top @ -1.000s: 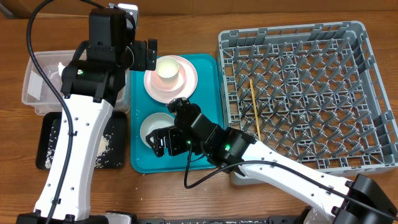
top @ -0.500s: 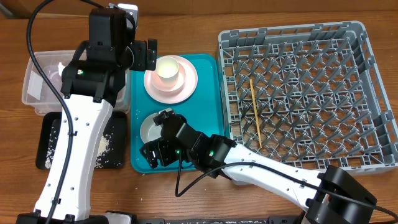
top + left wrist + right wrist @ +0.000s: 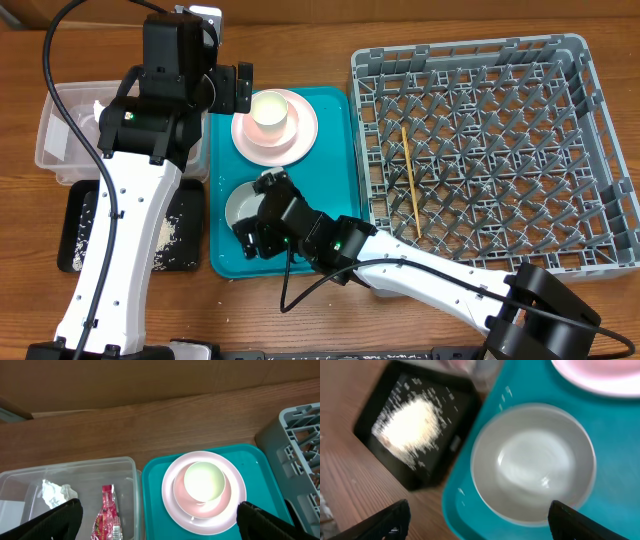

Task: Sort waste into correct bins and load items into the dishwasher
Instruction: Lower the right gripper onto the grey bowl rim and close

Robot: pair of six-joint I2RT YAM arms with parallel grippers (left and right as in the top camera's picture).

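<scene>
- Two fingers of the right gripper [image 3: 479, 507] stand spread wide apart, holding nothing; the right wrist view is blurred.
- One white bowl [image 3: 535, 465] lies directly under that gripper, upright and empty; whether the fingers touch its rim I cannot tell.
- The bowl sits at the near end of a teal tray [image 3: 335, 200]; just to the left of the tray lies a black tray [image 3: 377, 415] with white rice [image 3: 412, 417] scattered across its floor.
- The left gripper [image 3: 159, 506] is also spread wide and empty; it hangs above the far end of the teal tray.
- Below it a pink plate [image 3: 172, 480] rests on the teal tray with a white cup [image 3: 204, 482] standing upright in its middle; plate and bowl are apart from each other.
- Left of the plate, off the teal tray, is a clear tub [image 3: 75, 466]; inside it lie a crumpled tissue [image 3: 57, 492] and a red wrapper [image 3: 107, 510], side by side, not touching.
- Right of the teal tray and just beside it stands the grey dish rack [image 3: 560, 150]; a thin wooden chopstick [image 3: 410, 175] lies among its pegs in the left part, well apart from both grippers.
- Everything rests on a wooden table [image 3: 150, 425] with visible grain; behind its far edge the left wrist view shows a plain brown board [image 3: 150, 380].
</scene>
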